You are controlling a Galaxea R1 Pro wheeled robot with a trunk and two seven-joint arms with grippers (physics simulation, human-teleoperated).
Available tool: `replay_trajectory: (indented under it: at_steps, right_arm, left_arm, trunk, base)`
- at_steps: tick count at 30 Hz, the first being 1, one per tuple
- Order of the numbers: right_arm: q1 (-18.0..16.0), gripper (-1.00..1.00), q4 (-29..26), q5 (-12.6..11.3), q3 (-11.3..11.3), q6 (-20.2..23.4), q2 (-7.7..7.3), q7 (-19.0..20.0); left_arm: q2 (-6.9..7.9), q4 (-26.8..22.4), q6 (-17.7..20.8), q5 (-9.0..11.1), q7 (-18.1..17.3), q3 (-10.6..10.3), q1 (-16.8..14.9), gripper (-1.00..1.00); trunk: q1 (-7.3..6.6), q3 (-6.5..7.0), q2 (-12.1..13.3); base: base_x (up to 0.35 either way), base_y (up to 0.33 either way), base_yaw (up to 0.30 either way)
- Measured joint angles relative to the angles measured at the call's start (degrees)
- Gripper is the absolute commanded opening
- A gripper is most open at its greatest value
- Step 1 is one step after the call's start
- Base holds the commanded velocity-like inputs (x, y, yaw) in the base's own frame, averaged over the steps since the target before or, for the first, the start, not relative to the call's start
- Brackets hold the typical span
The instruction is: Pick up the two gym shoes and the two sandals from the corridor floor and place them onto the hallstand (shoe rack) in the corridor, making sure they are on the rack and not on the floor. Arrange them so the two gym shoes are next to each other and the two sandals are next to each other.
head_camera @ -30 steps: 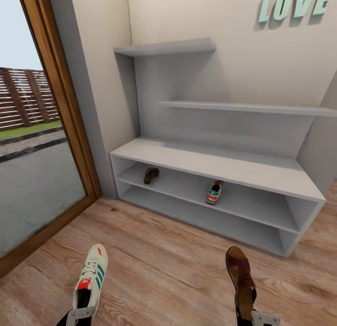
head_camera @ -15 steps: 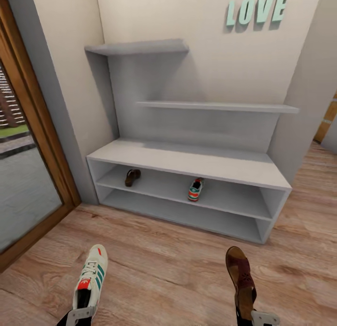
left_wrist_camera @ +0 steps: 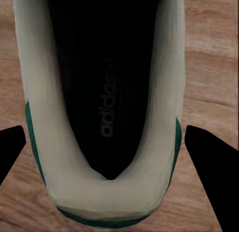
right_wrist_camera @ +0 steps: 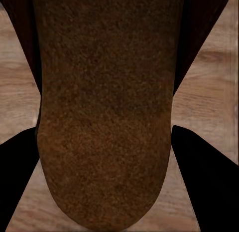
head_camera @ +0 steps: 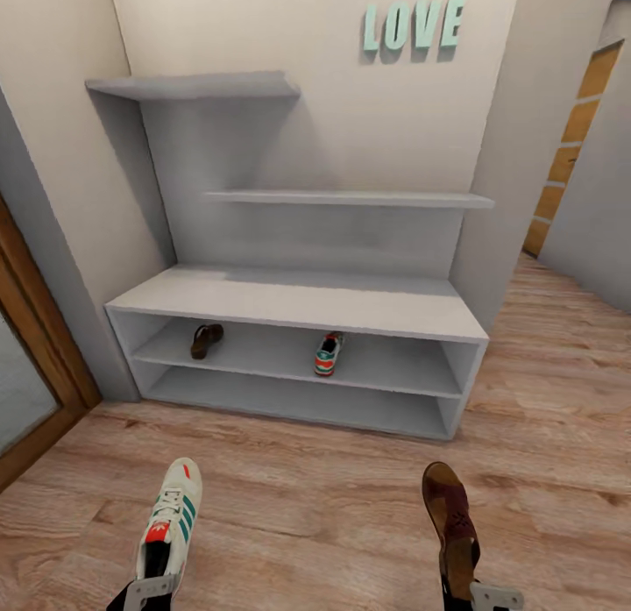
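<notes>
My left gripper [head_camera: 149, 588] is shut on the heel of a white gym shoe [head_camera: 173, 516] with green stripes, held above the corridor floor [head_camera: 307, 497]. The left wrist view shows its dark opening [left_wrist_camera: 107, 92] between my black fingers [left_wrist_camera: 208, 172]. My right gripper [head_camera: 480, 595] is shut on a reddish-brown sandal [head_camera: 450, 515]. Its tan footbed [right_wrist_camera: 104, 117] lies between the fingers [right_wrist_camera: 199, 167]. Ahead stands the grey hallstand [head_camera: 298, 300]. On its upper low shelf rest another sandal [head_camera: 207, 340] towards the left and another gym shoe [head_camera: 328, 354] in the middle, well apart.
Mint "LOVE" letters [head_camera: 414, 25] hang on the wall above two staggered wall shelves [head_camera: 350, 198]. A wooden door frame [head_camera: 35, 365] borders the left. The corridor runs on at the right past an orange-panelled door [head_camera: 570, 146].
The camera has turned to the right, so the hallstand now sits more to the left and nearly centred. The glass door has slid almost out of view. Both held shoes keep their place.
</notes>
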Motion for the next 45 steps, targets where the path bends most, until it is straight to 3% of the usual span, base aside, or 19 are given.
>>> replay_trajectory:
  at_steps: [6,16,30,41,45]
  right_arm:
    - [0.0,-1.00,0.0,0.0,0.0,0.0,0.00,0.0]
    - [0.0,-1.00,-0.1,0.1,0.0,0.0,-0.15,0.3]
    - [0.0,-1.00,-0.6,-0.1,-0.3,-0.1,-0.14,-0.1]
    - [0.0,-1.00,-0.9,-0.1,-0.4,-0.1,-0.81,-0.1]
    - [0.0,-1.00,-0.9,-0.2,-0.5,-0.1,-2.28,-0.1]
  left_arm:
    - [0.00,0.0,0.0,0.0,0.0,0.0,0.0,-1.00]
    - [0.00,0.0,0.0,0.0,0.0,0.0,0.0,-1.00]
    - [0.00,0.0,0.0,0.0,0.0,0.0,0.0,-1.00]
    - [-0.07,-0.6,0.1,-0.1,0.0,-0.2,0.0,-1.00]
    - [-0.53,-0.8,0.7,-0.3,0.1,-0.4,-0.5,-1.00]
  trunk:
    - [0.00,0.00,0.0]
    - [0.01,0.00,0.0]
    - [0.03,0.02,0.0]
    - [0.02,0.48,0.0]
    - [0.01,0.65,0.0]
  base:
    - [0.134,-0.240,-0.262]
    - [0.051,-0.262,-0.029]
    - [-0.124,-0.266,-0.016]
    - [-0.116,-0.136,-0.242]
    - [-0.012,-0.013,-0.274]
